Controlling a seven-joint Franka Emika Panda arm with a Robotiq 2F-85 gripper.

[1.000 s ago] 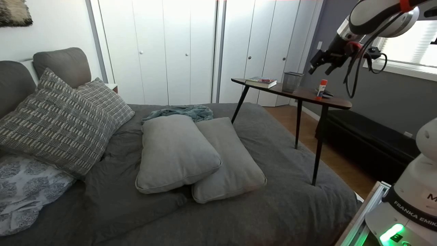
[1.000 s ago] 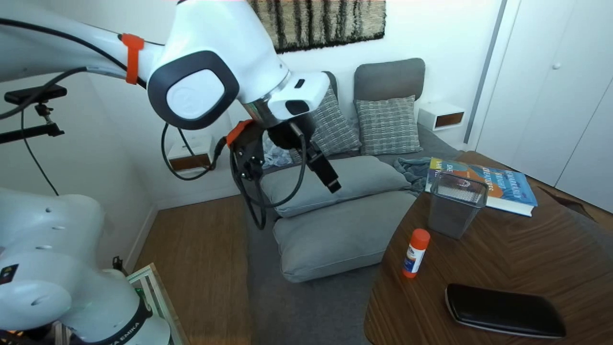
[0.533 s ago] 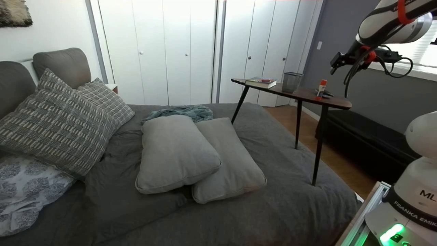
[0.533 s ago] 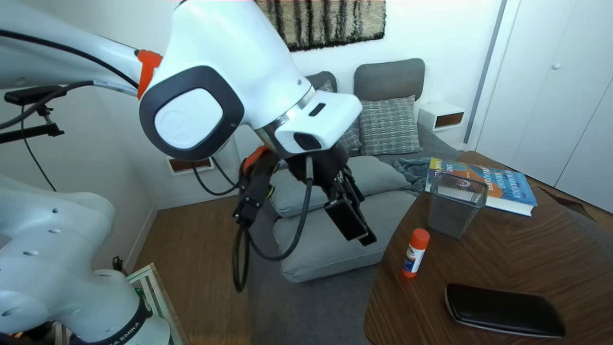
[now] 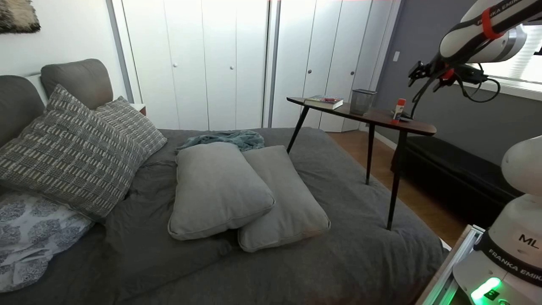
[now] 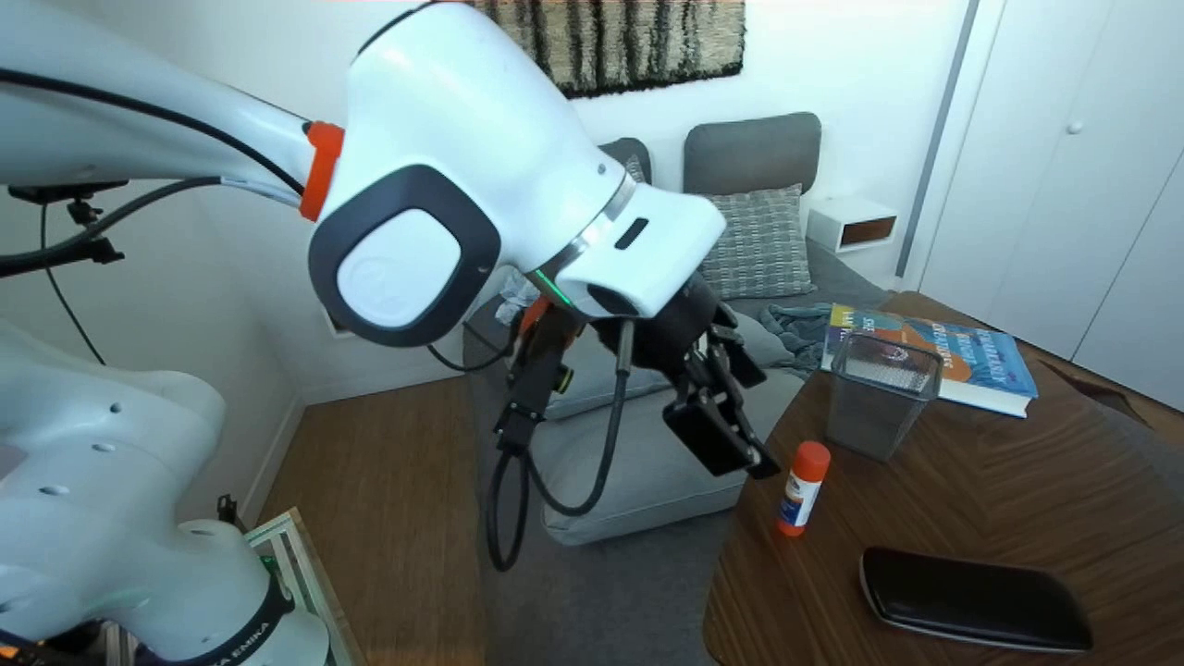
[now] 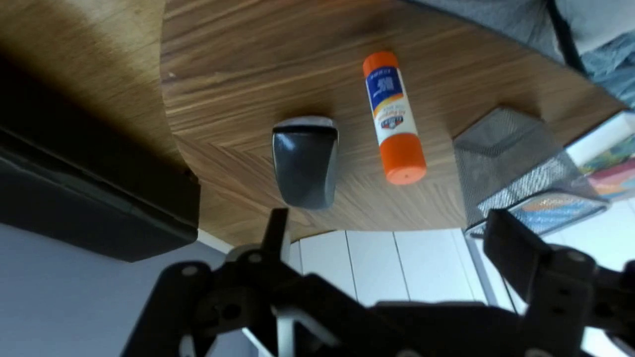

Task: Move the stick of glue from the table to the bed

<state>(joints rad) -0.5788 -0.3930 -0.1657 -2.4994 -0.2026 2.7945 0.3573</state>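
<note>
The stick of glue stands upright on the table, with an orange cap and a white-and-blue label. It shows in both exterior views [image 5: 398,112] [image 6: 801,492] and in the wrist view [image 7: 392,111]. The table [image 5: 417,126] has a dark brown wooden top [image 6: 990,499]. My gripper is open and empty, with its fingers spread wide in the wrist view [image 7: 389,218]. In the exterior views, it hangs above the table's level near the glue [image 5: 423,85] [image 6: 754,421], not touching it. The bed [image 5: 360,258] has a dark grey cover and lies beside and under the table.
A mesh cup [image 6: 879,407] stands beside the glue, with a book [image 6: 985,361] behind it. A black case [image 6: 971,599] lies on the table on the glue's other side. Two grey pillows [image 5: 220,190] lie on the bed. A black bench [image 5: 457,169] stands beyond the table.
The arm has moved and the wrist has turned. In an exterior view my gripper has come right and down, closer to the glue. The glue and the table's other things have not moved.
</note>
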